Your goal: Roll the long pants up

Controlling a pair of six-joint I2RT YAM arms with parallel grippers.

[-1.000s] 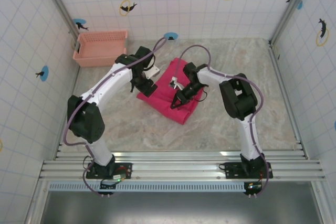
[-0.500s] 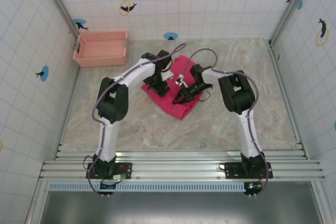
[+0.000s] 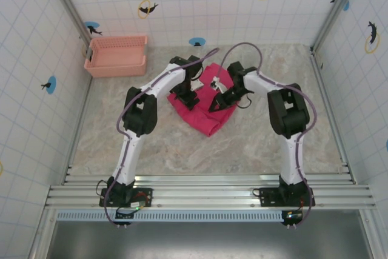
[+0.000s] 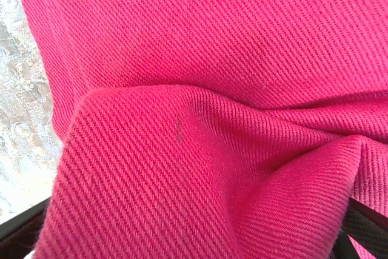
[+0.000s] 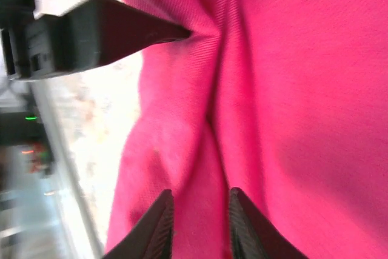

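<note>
The long pants lie bunched in a magenta-red heap mid-table, between both arms. My left gripper presses into their far-left edge. In the left wrist view a raised fold of the pants bulges between my fingers, which stand wide apart at the bottom corners, so the gripper is open. My right gripper is at the heap's far-right side. In the right wrist view its fingertips stand apart over the pants, pinching nothing. The left gripper's black finger touches the cloth just beyond.
A pale pink lattice basket stands at the back left against the wall. Tiled walls close in the marble table on three sides. Bare tabletop lies near and to the right of the pants.
The left arm swung in and its gripper moved right onto the pants' far-left edge. The right gripper shifted farther back. The pants drew into a narrower, more bunched heap.
</note>
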